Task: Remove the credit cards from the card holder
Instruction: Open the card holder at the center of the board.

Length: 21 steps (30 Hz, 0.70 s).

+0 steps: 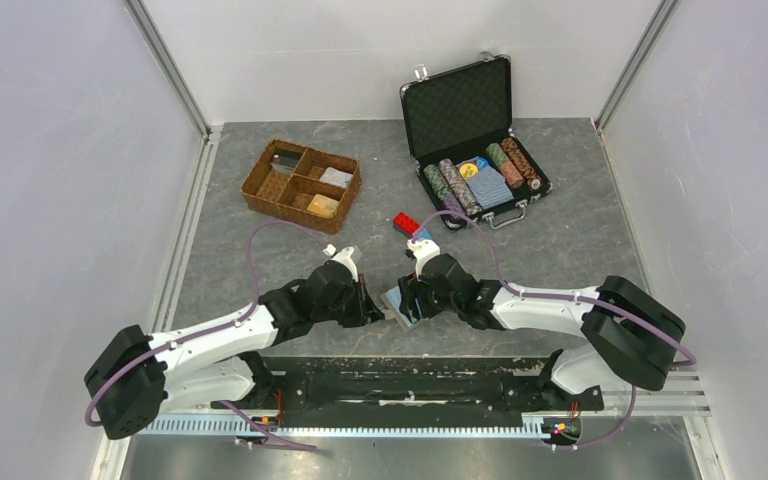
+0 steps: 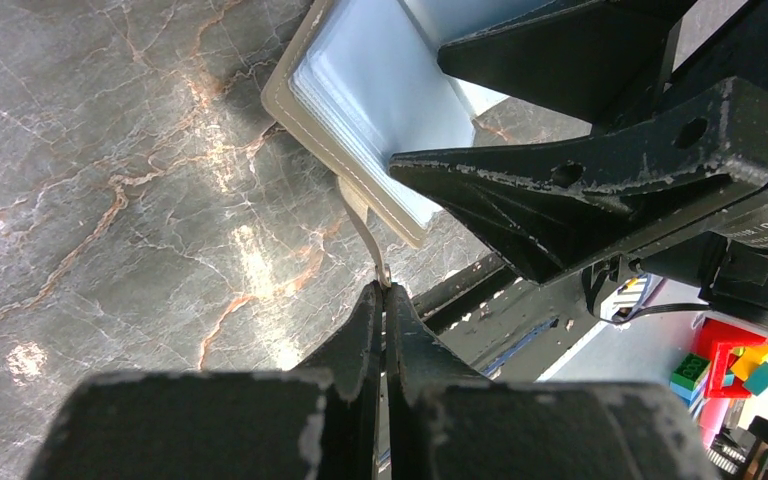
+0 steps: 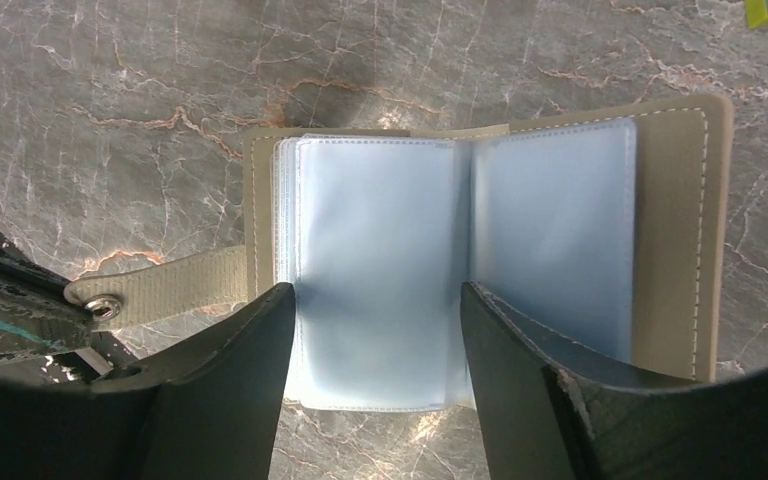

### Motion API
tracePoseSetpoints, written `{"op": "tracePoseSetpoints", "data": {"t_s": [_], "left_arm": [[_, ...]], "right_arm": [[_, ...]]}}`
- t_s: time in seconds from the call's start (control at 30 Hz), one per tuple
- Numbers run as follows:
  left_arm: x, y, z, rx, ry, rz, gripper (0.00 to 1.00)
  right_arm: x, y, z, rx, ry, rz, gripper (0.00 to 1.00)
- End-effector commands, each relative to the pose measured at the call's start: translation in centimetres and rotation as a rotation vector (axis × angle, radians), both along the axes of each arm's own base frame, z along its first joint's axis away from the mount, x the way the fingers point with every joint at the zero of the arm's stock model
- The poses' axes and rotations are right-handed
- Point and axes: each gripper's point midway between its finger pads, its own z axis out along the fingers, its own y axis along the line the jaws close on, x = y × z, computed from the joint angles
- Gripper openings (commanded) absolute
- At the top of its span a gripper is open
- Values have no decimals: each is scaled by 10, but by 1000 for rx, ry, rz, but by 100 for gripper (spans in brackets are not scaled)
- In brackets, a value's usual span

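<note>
1. Left tool [image 2: 383, 290]: fingers pressed together, pinching the free end of the holder's tab [image 2: 360, 215] just past its metal snap [image 3: 105, 305]. The arm reaches in from the left.
2. Right tool [image 3: 375, 290]: fingers spread, one on each side of the left-hand stack of sleeves [image 3: 380, 200]. Whether the fingers touch the sleeves cannot be told.
3. Card holder [image 3: 670, 220]: grey-tan bifold with white stitching along the edge.
   - It is open, with its inner face toward the right wrist camera.
   - Pale blue, cloudy sleeves fill both halves, several layered on the left half.
   - It sits at the near middle of the table [image 1: 560, 250], between the two tools, which face each other.
   - Whether it lies flat on the table cannot be told.
4. Tab: same grey-tan material, running out from the holder's left edge to the left tool.
5. Table: grey marble pattern with pale and rust-coloured veins.
6. Wicker tray [image 1: 252, 185]: brown, with compartments holding small items. It stands far left, well apart from the holder.
7. Chip case [image 1: 458, 108]: black, lid raised, with rows of poker chips [image 1: 460, 185] inside. It stands far right.
8. Red brick [image 1: 406, 222]: on the table between the case and the right tool.
</note>
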Motion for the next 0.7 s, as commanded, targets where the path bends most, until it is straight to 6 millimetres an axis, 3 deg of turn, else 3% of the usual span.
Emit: {"op": "tracePoseSetpoints", "data": {"t_s": [0.0,0.67], "left_arm": [[7,1,7,-9,-47,9,2],[6,7,4,9,-49,15,2]], "right_arm": [[7,-7,-1,-25,-45,-38,62],[22,-49,20,-98,-154,-200,56]]}}
